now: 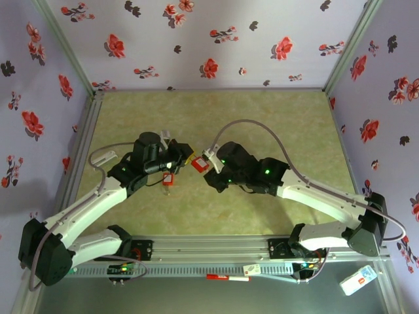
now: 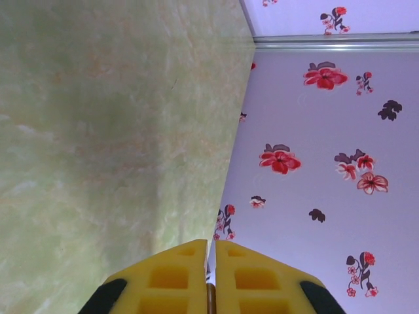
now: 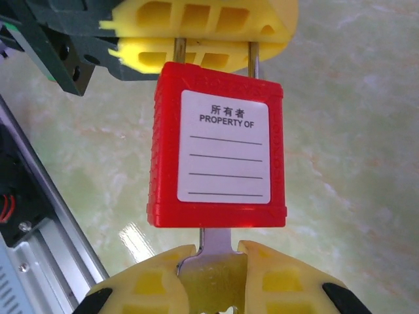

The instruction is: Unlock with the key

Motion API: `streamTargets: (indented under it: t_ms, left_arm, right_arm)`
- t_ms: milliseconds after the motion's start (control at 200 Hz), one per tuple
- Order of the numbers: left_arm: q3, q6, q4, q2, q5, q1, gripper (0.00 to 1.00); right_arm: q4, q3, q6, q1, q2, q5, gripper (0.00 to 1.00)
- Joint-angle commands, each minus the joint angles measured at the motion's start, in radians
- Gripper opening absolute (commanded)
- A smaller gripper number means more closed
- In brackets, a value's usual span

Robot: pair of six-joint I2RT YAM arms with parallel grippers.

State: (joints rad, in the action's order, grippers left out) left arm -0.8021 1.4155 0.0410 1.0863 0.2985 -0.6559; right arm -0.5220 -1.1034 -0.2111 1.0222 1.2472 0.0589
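Key [image 3: 211,243]: blade pushed up into underside of red padlock [image 3: 219,154], head buried between right pads, just a short silver stretch showing under lock body. Insertion depth not readable.

Left to right, top view:
- Left gripper [image 1: 185,157]: closed narrow on shackle [image 3: 178,51], both thin legs pinched between yellow fingers [image 3: 196,55] above lock. In left wrist view, pads nearly touching, thin sliver between.
- Just below it, 2nd small red item [image 1: 168,178], looks like another padlock. Resting or hanging: cannot tell.
- Held padlock between the 2 arms, off table [image 1: 288,124], white "PROPERTY OF" label facing right wrist camera.
- Right gripper [image 3: 213,278]: clamped narrow on key, directly under lock body.

Step in hand, as judged: turning key to release shackle. To do it well:
- Rotate right wrist about blade axis only, no sideways lean. Thin blade likely to bend or slip in soft pads.
- Hold left grip firm to stop body spinning with key. Just 2 thin legs resisting, so expect some twist.
- Press lightly upward while turning to stay seated.
- Stop at end of travel, then draw body off shackle rather than yanking key out.
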Motion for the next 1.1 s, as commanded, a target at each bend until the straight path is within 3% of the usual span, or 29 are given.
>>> streamTargets:
  t_ms: [0, 400, 715, 805, 860, 1095]
  left_arm:
    - [0.007, -0.064, -0.131, -0.040, 0.035, 0.002, 0.00]
    - [0.046, -0.106, -0.249, -0.058, 0.055, 0.002, 0.00]
    - [0.070, -0.125, -0.287, -0.067, 0.062, 0.002, 0.00]
    - [0.073, -0.121, -0.273, -0.068, 0.057, 0.002, 0.00]
    - [0.075, -0.123, -0.255, -0.073, 0.046, 0.003, 0.00]
    - [0.084, -0.129, -0.205, -0.089, 0.018, 0.010, 0.00]
  right_arm:
    - [0.133, 0.026, -0.140, -0.034, -0.040, 0.133, 0.00]
    - [0.292, 0.108, -0.302, -0.133, -0.091, 0.302, 0.00]
    - [0.318, 0.117, -0.357, -0.174, -0.100, 0.330, 0.00]
    - [0.276, 0.104, -0.355, -0.180, -0.105, 0.295, 0.11]
    - [0.244, 0.096, -0.345, -0.180, -0.106, 0.273, 0.24]
    - [0.188, 0.115, -0.330, -0.189, -0.161, 0.245, 0.44]
